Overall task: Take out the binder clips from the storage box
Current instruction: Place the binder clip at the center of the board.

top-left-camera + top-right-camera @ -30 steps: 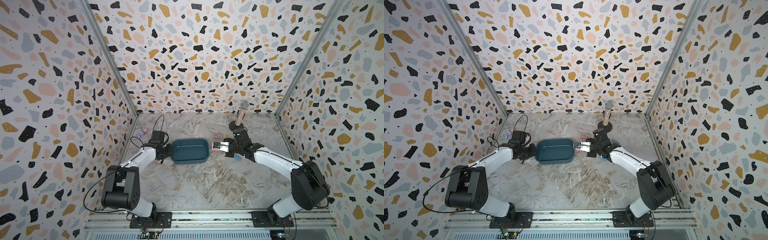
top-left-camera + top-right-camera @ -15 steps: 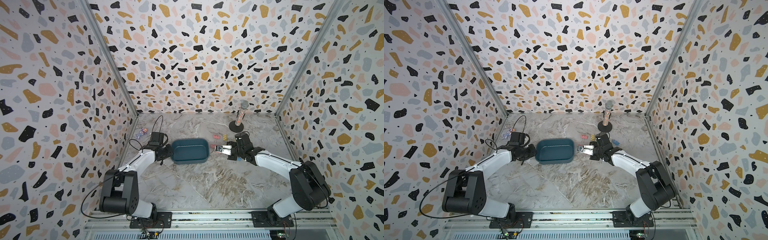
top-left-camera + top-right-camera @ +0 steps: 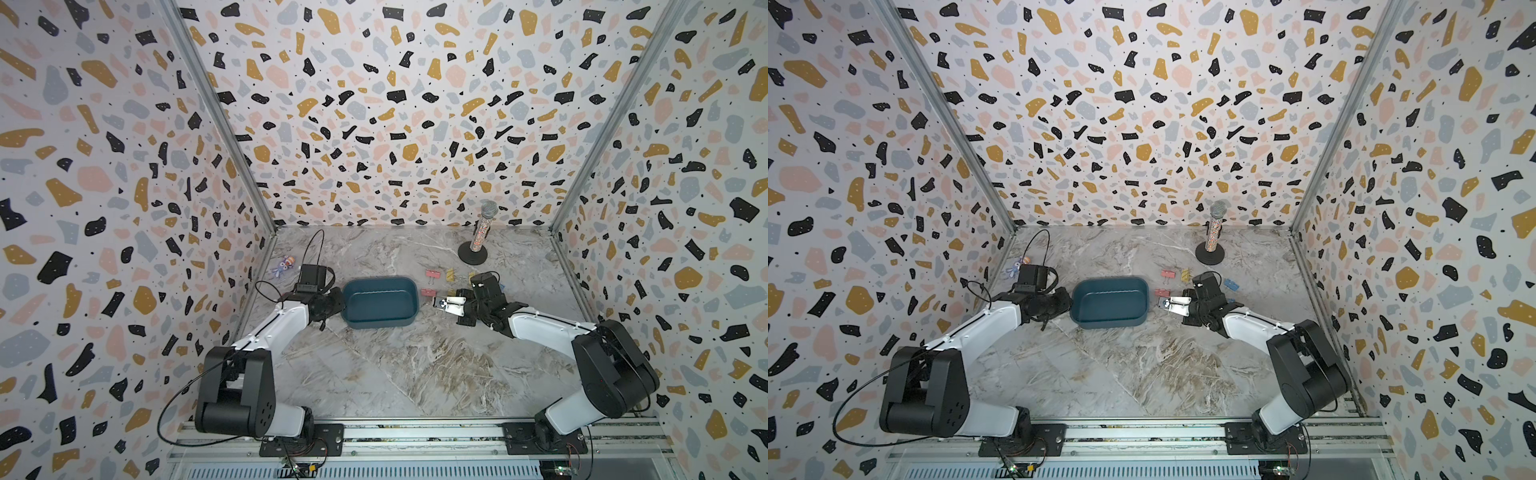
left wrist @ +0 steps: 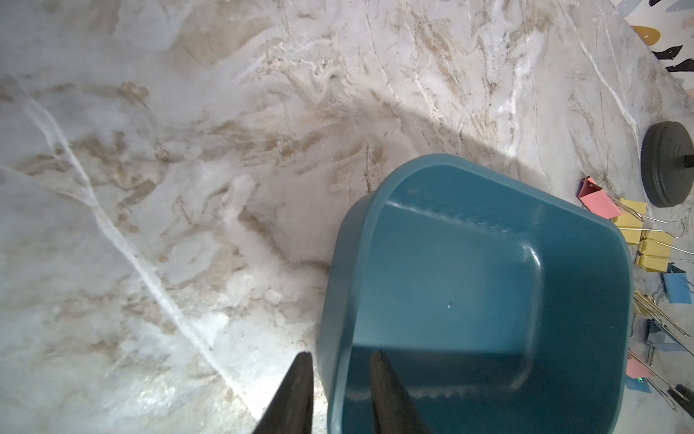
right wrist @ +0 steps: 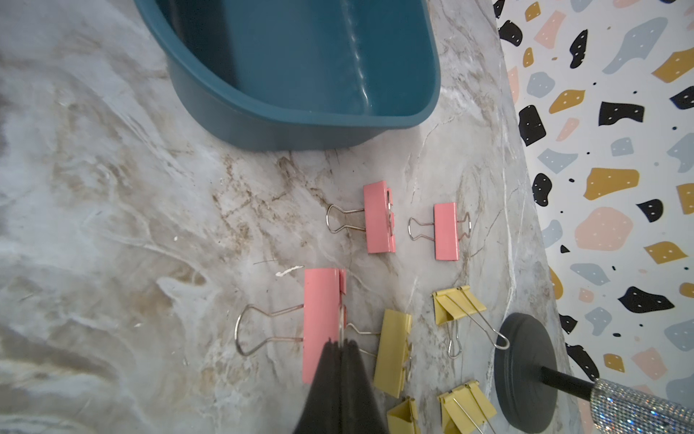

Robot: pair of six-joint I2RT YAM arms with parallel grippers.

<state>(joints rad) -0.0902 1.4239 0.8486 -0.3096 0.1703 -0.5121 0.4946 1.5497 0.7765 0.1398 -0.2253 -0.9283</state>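
The dark teal storage box stands mid-table, and nothing lies inside it. My left gripper is part open astride its left wall, one finger inside and one outside. Right of the box, my right gripper is shut on the wire handle of a pink binder clip, low over the table. Two more pink binder clips and several yellow ones lie on the table beside it. A blue clip lies further right.
A glitter microphone on a round black stand rises behind the clips. A small purple toy figure lies by the left wall. Patterned walls close in the left, back and right sides.
My right gripper has come down and slightly forward with the pink clip, from above the table to just over it. The left arm's elbow has moved back a little, and the box has stayed put.
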